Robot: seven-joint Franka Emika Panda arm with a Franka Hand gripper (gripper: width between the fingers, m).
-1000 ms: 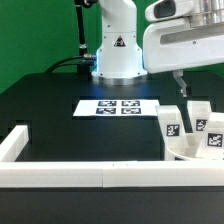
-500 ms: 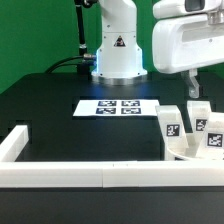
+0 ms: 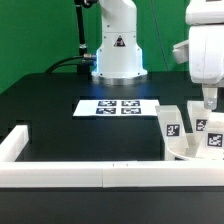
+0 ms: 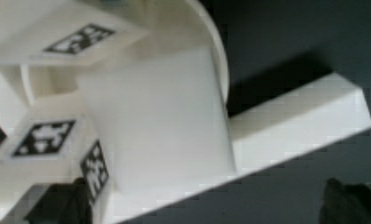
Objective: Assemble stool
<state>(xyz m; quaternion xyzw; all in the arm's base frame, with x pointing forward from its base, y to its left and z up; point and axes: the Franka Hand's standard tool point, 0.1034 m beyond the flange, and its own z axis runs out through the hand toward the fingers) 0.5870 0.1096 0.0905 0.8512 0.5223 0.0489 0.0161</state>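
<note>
Three short white blocky plastic legs with little black-and-white square tags are bunched up at the exterior view's right edge, so that's where all the action is. The first leg (image 3: 170,122) leans with its top tilted to the left and its tag facing the camera, the second leg (image 3: 201,119) is just behind it, and the third leg (image 3: 214,139) is cut off by the frame edge. They sit on or right against the white round plastic disc seat (image 3: 188,151), which lies flat in the corner made by the long white border rail (image 3: 90,176) along the front.

The arm hangs in from the top right of the exterior view, wrist body (image 3: 207,55) big and white, pointing straight down. The claw (image 3: 209,101) sits just above the second and third legs, right over the pile. Can't tell from that angle if it's touching anything.

The wrist view is super close: the seat's curved rim (image 4: 164,120) sweeps through the middle, a tagged leg (image 4: 75,40) leans at an angle on one side of it, another tagged leg (image 4: 49,140) is beside it, and the rail (image 4: 297,125) crosses behind on the black tabletop (image 4: 315,45). One dark finger (image 4: 66,203) and the other finger (image 4: 354,203) show at the frame edge, spread wide apart with nothing between them.

The flat white marker board (image 3: 119,106) lies mid-tabletop, well apart from the parts, in front of the arm's white base (image 3: 117,50).
</note>
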